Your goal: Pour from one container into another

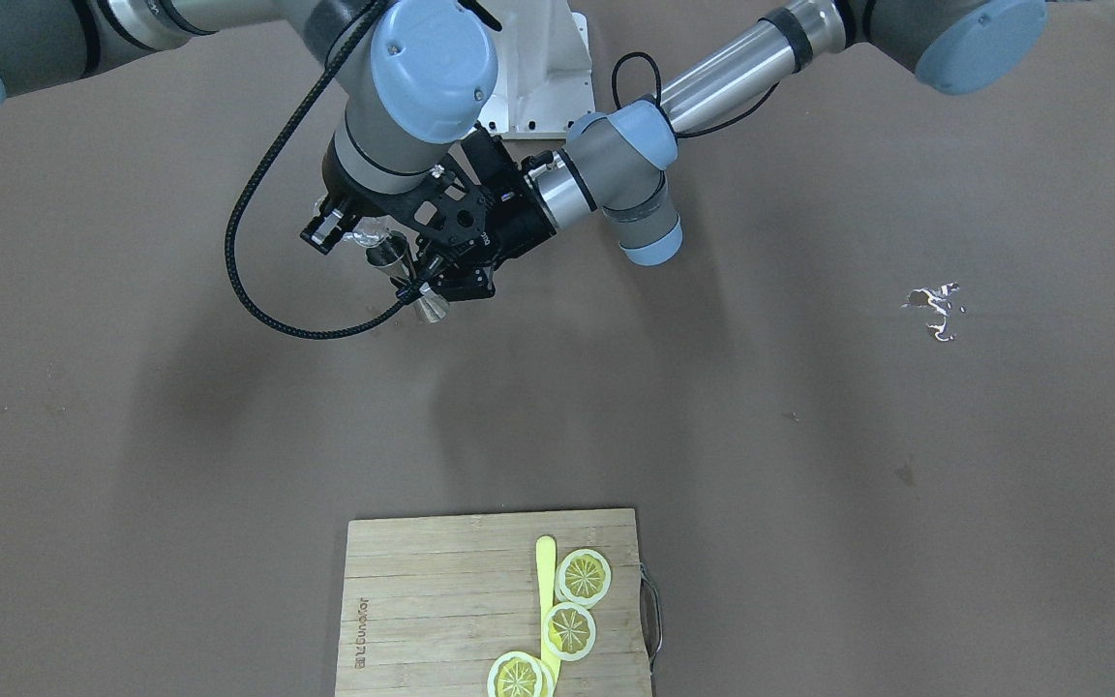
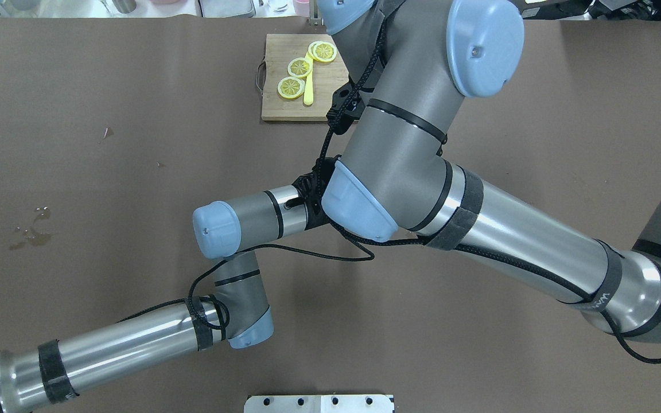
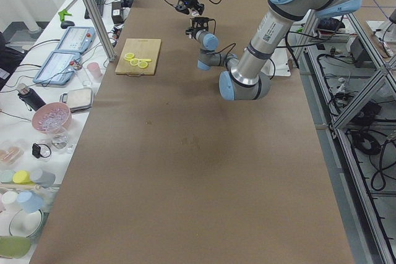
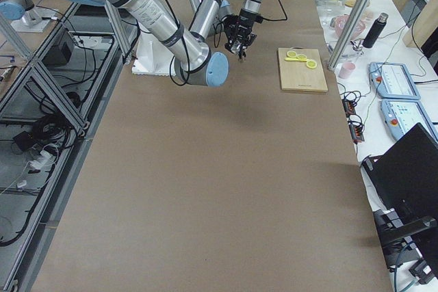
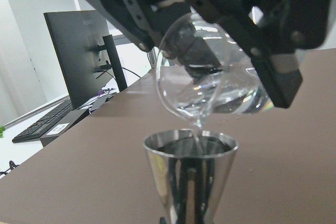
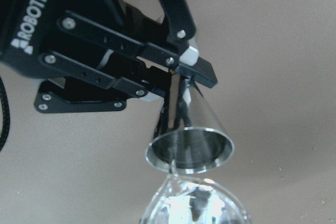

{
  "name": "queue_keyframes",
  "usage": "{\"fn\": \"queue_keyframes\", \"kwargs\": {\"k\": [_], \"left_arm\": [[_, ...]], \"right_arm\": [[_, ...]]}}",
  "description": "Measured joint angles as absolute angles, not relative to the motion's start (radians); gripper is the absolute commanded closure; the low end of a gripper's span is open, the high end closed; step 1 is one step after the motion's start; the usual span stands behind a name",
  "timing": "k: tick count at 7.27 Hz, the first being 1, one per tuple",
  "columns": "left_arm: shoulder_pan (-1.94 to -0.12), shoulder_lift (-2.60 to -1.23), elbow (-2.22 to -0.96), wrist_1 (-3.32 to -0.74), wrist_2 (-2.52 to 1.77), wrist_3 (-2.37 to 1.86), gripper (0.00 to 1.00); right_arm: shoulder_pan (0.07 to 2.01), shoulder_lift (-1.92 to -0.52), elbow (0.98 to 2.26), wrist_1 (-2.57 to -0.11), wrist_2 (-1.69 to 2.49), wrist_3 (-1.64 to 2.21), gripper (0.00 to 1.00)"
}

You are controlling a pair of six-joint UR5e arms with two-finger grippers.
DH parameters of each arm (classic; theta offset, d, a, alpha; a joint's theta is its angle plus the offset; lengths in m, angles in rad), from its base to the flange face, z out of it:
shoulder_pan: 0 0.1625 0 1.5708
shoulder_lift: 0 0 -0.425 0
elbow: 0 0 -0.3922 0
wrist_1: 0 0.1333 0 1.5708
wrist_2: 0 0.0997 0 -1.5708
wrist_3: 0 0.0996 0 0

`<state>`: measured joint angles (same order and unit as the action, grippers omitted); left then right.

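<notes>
A double-cone metal jigger (image 1: 409, 281) is held upright above the table, with my left gripper (image 1: 422, 287) shut on its waist. The right wrist view shows the black fingers (image 6: 197, 72) clamping the jigger (image 6: 191, 129). My right gripper (image 1: 349, 229) is shut on a round clear glass (image 1: 365, 235), tilted over the jigger's mouth. In the left wrist view the glass (image 5: 210, 82) holds clear liquid, and a thin stream drops from its lip into the jigger (image 5: 189, 171). In the overhead view both grippers are hidden under the arms.
A wooden cutting board (image 1: 422, 600) with three lemon slices (image 1: 583, 577) and a yellow knife (image 1: 546, 590) lies at the table's far edge from the robot. A small wet patch (image 1: 935, 310) marks the brown table on my left side.
</notes>
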<state>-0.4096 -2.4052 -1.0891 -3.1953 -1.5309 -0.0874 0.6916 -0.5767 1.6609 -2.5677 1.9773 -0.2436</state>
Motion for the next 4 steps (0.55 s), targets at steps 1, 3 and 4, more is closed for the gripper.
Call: {"fn": "queue_keyframes", "kwargs": {"k": [1, 3, 4], "left_arm": [[-0.410, -2.405, -1.089, -3.195, -1.531, -0.087, 1.00], [-0.410, -2.405, -1.089, -3.197, -1.531, -0.087, 1.00], [-0.410, -2.406, -1.089, -3.199, -1.531, -0.087, 1.00]], "right_arm": [[0.694, -0.592, 1.689, -2.561, 1.978, -0.244, 1.00], [0.706, -0.652, 1.761, -2.499, 1.980, -0.240, 1.00], [0.715, -0.694, 1.803, -2.442, 1.982, -0.235, 1.00]]}}
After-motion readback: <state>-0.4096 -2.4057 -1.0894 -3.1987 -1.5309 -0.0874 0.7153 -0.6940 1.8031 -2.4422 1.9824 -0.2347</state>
